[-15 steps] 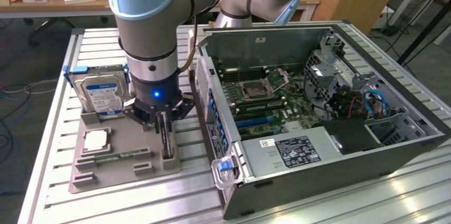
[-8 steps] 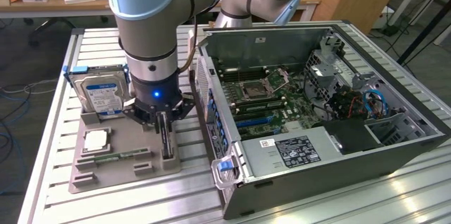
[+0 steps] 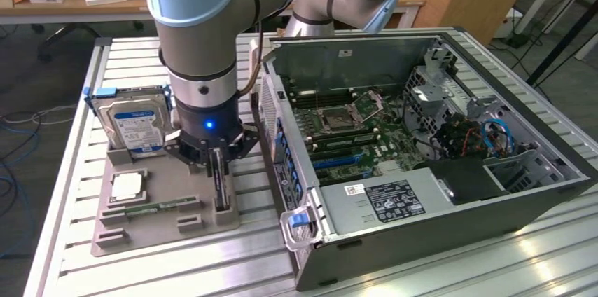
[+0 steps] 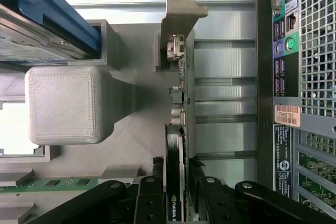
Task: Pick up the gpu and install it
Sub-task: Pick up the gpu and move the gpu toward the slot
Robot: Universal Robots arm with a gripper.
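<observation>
Gripping the gpu (image 3: 223,195) upright in its holder (image 3: 159,199), lower left of the exterior frame, the gripper (image 3: 220,167) had jaws half-closed on both faces; the slot likely kept its edge reachable.

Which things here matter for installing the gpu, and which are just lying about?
For the job: gpu, upright in the tray slot; pincer, closed on it; open PC case.
Lying about: hard drive, CPU, memory stick, all in the tray.
</observation>
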